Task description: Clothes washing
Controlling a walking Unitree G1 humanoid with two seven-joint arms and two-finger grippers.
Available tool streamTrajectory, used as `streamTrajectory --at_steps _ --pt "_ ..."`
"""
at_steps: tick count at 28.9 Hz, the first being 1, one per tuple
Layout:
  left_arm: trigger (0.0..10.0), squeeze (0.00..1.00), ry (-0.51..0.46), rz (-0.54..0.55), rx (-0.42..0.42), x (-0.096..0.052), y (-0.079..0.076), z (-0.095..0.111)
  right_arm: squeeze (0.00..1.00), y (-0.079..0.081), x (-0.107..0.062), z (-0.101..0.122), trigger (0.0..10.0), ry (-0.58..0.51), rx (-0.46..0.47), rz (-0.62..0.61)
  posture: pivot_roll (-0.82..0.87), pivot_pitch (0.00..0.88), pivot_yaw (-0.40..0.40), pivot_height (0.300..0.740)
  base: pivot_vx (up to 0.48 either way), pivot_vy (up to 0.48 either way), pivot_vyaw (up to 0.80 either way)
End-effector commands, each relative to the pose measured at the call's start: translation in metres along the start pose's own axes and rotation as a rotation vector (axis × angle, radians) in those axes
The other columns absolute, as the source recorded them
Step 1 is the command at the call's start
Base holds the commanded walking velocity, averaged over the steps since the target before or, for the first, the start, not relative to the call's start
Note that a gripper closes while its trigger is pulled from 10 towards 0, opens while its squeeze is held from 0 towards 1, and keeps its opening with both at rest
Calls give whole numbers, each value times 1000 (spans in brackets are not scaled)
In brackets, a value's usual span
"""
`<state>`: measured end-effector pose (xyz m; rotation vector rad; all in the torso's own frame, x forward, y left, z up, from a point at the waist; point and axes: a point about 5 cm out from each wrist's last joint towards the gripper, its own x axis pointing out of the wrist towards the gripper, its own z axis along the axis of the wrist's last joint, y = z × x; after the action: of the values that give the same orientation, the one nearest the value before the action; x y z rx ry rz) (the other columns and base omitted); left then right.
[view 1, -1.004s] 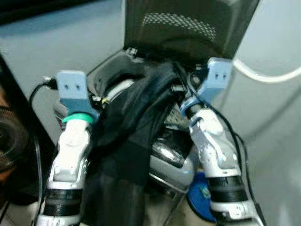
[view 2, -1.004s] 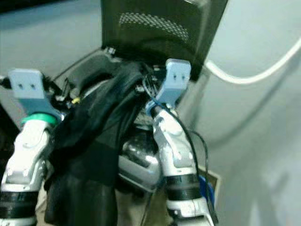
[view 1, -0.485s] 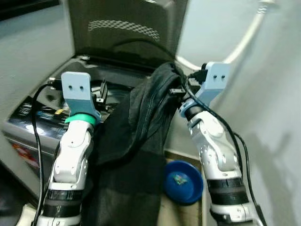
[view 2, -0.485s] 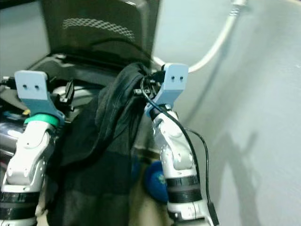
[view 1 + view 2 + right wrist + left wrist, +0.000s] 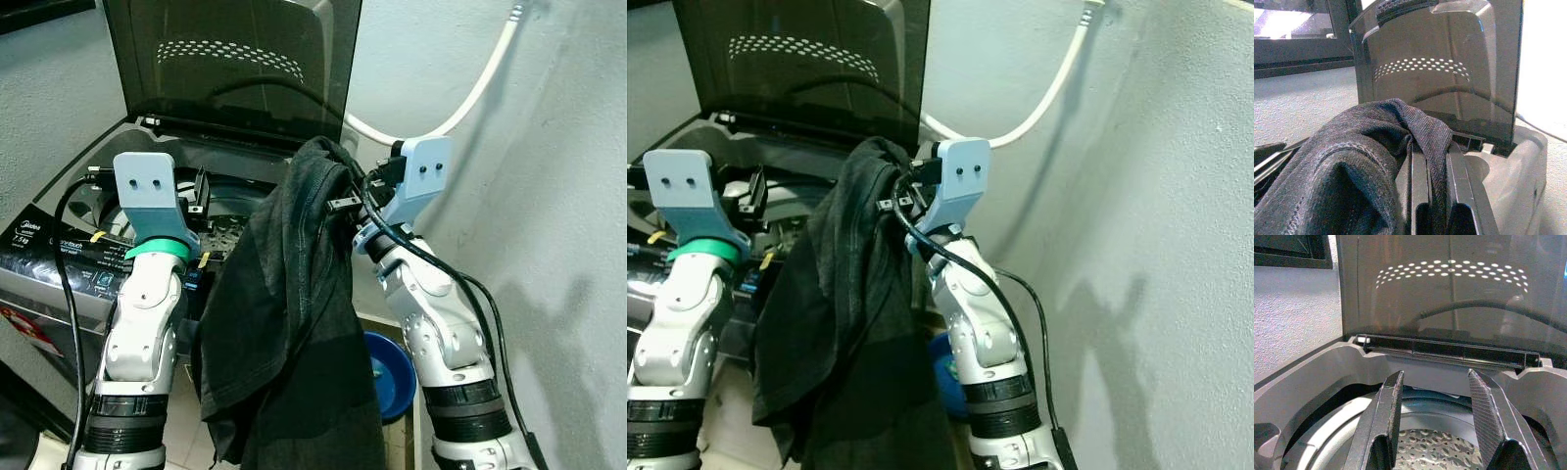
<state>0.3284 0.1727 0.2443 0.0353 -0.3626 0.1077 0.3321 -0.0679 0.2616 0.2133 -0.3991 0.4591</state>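
Observation:
A dark grey garment [image 5: 294, 294] hangs in long folds between my two arms, in front of the open top-loading washing machine [image 5: 69, 245]. My right gripper [image 5: 338, 201] is shut on the garment's top edge, level with the machine's right rim; cloth runs between its fingers [image 5: 1420, 176]. My left gripper [image 5: 1435, 373] stands open and empty above the perforated steel drum [image 5: 1435, 450], and also shows in the head view as the left gripper [image 5: 201, 191]. The smoked lid [image 5: 235, 59] stands upright behind.
A white hose [image 5: 470, 98] curves along the wall behind the machine. A blue basin [image 5: 392, 377] sits on the floor to the right of the machine, behind the garment. The rough white wall [image 5: 1156, 245] is close on my right.
The whole view has swung, so the machine now lies further left. The garment stays in my right gripper and now hangs free rather than draped over the drum opening.

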Motion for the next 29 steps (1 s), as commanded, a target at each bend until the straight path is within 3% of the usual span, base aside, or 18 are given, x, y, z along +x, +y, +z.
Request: streamTrajectory --at_steps 1,5,9,29 --pt "10000 0 36 -1 6 -2 -1 -8 0 -8 -2 3 10000 -23 -2 -39 146 22 -3 740 0 0 0" --pt "10000 0 45 -4 4 -4 -2 -10 0 -13 -4 0 10000 -16 -8 -52 146 22 -3 740 0 0 0" --pt "10000 0 35 -11 30 -3 0 -6 0 -26 -4 1 10000 3 -69 -161 117 30 -18 740 0 0 0" --pt "10000 0 31 -36 66 -5 -6 -6 0 -37 -6 2 10000 -1 -47 -230 117 30 -25 740 0 0 0"
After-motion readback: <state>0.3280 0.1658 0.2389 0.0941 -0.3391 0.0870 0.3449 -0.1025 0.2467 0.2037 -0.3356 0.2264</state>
